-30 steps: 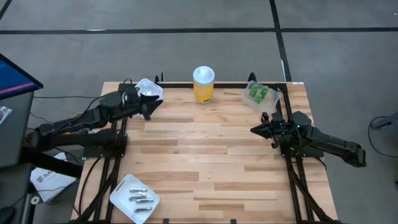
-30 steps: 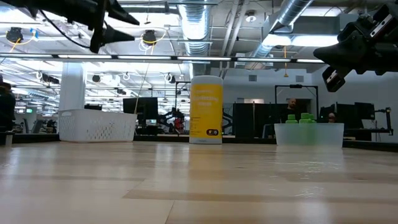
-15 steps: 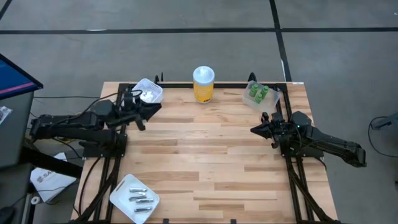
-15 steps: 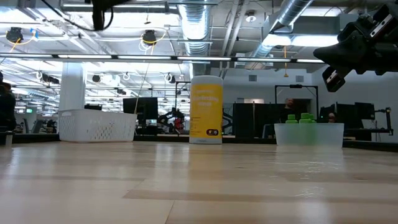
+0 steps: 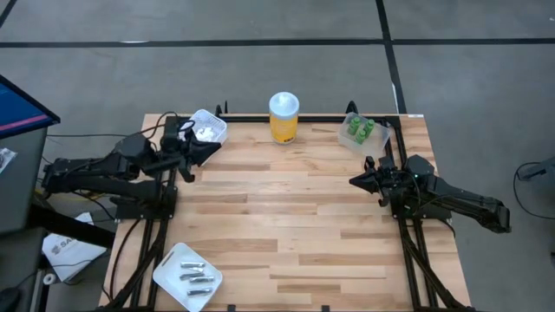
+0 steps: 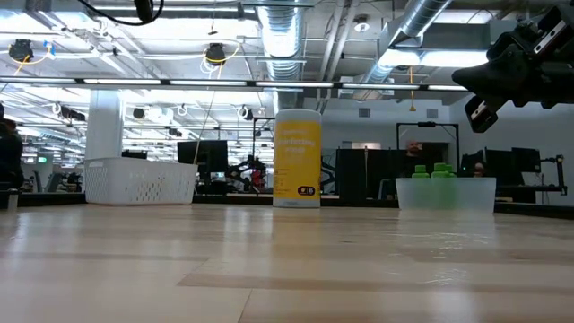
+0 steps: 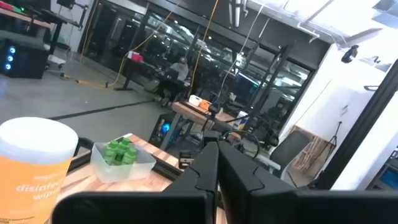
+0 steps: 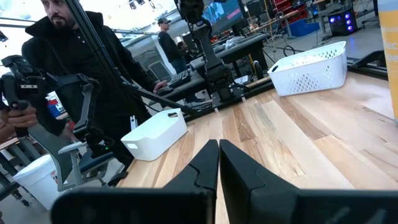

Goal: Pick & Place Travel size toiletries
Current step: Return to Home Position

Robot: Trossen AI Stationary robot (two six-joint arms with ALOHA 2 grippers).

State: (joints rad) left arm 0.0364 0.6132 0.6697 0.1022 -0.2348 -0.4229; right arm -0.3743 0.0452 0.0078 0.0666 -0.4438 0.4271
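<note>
Green round pieces (image 5: 361, 130) lie in a clear tub (image 5: 350, 139) at the table's far right; they also show in the left wrist view (image 7: 119, 151) and the low view (image 6: 435, 170). Slim silvery tubes (image 5: 195, 277) lie on a white tray (image 5: 166, 270) at the near left. I cannot make out any white packets. My left gripper (image 5: 210, 150) is shut and empty in the air beside a white basket (image 5: 208, 126); its shut fingers show in its wrist view (image 7: 214, 155). My right gripper (image 5: 353, 181) is shut and empty in the air near the tub.
A tall yellow jar with a white lid (image 5: 284, 117) stands at the middle of the far edge. The white basket holds something pale that I cannot make out. A person (image 8: 68, 68) stands beyond the table's left side. Bare wood lies between the arms.
My left gripper has risen, going almost out of the top of the low view, and has drawn back a little from the basket toward the table's left and near side. My right arm has kept still.
</note>
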